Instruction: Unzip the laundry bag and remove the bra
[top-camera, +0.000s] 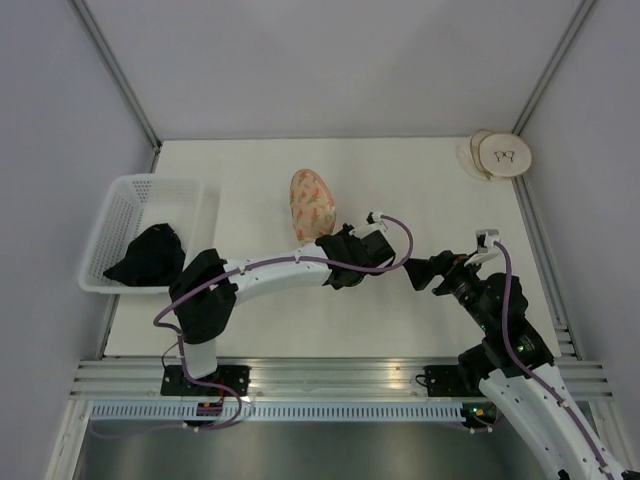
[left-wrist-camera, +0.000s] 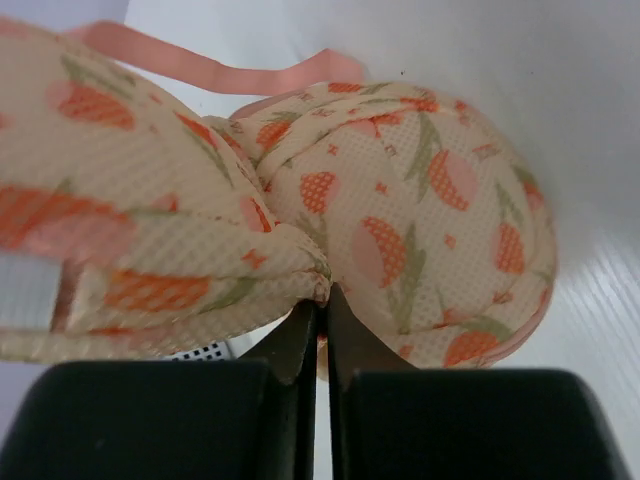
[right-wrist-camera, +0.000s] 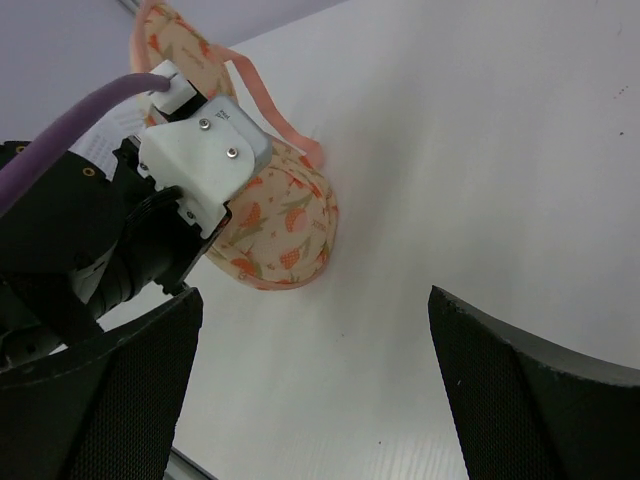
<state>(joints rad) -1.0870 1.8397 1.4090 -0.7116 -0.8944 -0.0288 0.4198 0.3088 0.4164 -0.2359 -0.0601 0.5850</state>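
The laundry bag (top-camera: 312, 203) is held up over the worktop (top-camera: 420, 180) a little left of centre, well apart from the white lattice basket (top-camera: 130, 185) at the left edge, which holds a black cloth (top-camera: 150, 255). Seen from above, the bag's long axis runs from the near side towards the far wall, leaning slightly left at the far end. In the left wrist view its two patterned domes (left-wrist-camera: 430, 200) sit side by side, meeting at a seam directly above the fingertips. A pink strip of trim (left-wrist-camera: 200, 70) loops out over the worktop behind them. The right wrist view shows the bag (right-wrist-camera: 285, 225) held up in the left gripper, with the same pink trim (right-wrist-camera: 265, 100) curving off its far side.

The left arm stretches from its base at the near left and reaches right and forward across the worktop, its forearm low and nearly level. The left gripper (top-camera: 325, 240) is at the bag's near end. Its fingers (left-wrist-camera: 300, 345) are clenched together, pinching the bag's lower edge where the domes meet. The bag's fabric sits between the tips.

The right arm bends in from the near right, its wrist pointing left towards the left gripper. The right gripper (top-camera: 425, 272) is released, its fingers (right-wrist-camera: 520, 390) spread wide and holding nothing. It hangs over bare worktop near the bag without touching it.
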